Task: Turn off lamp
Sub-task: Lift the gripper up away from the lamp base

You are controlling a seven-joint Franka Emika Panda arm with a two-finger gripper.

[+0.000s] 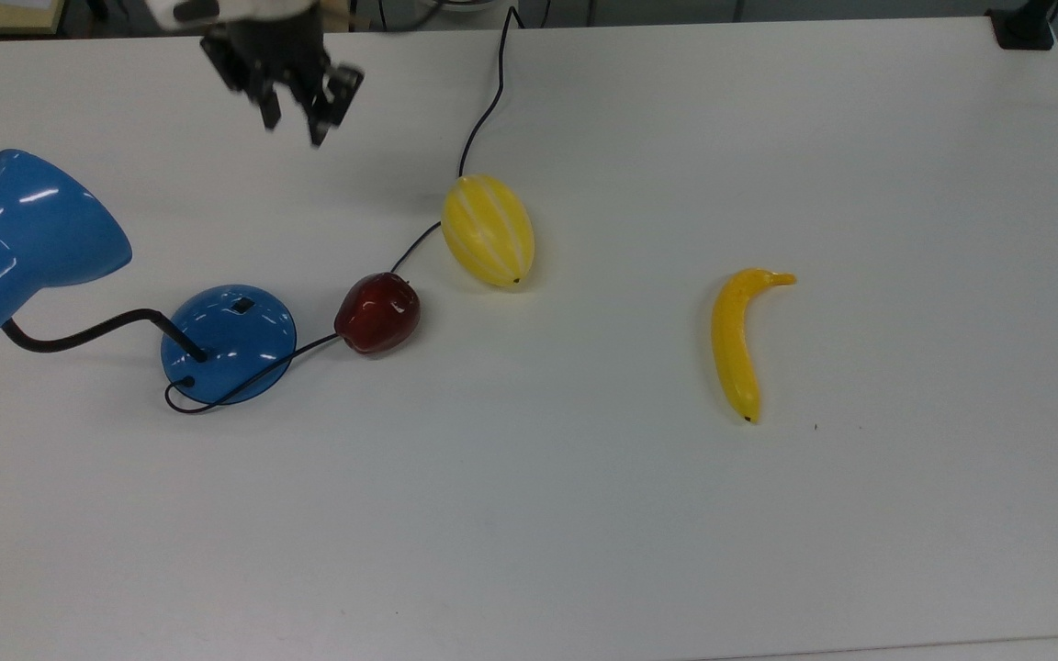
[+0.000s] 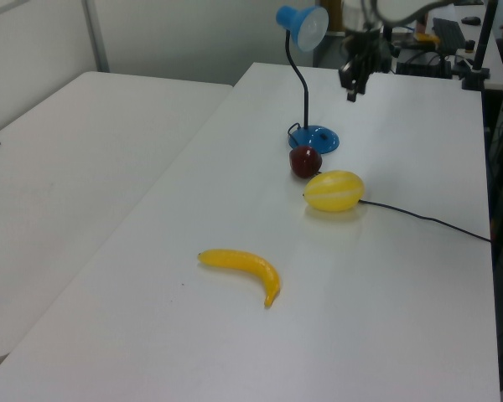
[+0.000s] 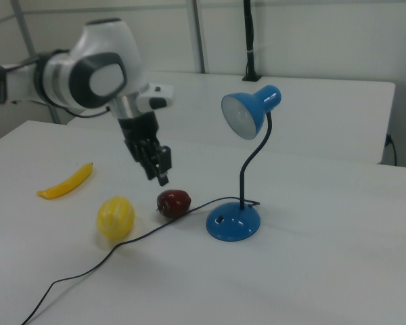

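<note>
the lamp (image 1: 228, 341) looks top-heavy yet stiff (press its small base switch (image 1: 241, 306)); the gripper (image 1: 295, 117) hangs above, fingers slightly apart, empty.

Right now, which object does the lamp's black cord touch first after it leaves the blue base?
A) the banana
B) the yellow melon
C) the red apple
C: the cord from the lamp reaches the red apple first.

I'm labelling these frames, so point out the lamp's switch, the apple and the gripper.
lamp's switch (image 1: 241, 306), top view, on the small black switch atop the blue base.
apple (image 1: 378, 312), top view, on its red body.
gripper (image 1: 294, 124), top view, midway between the fingertips.
</note>
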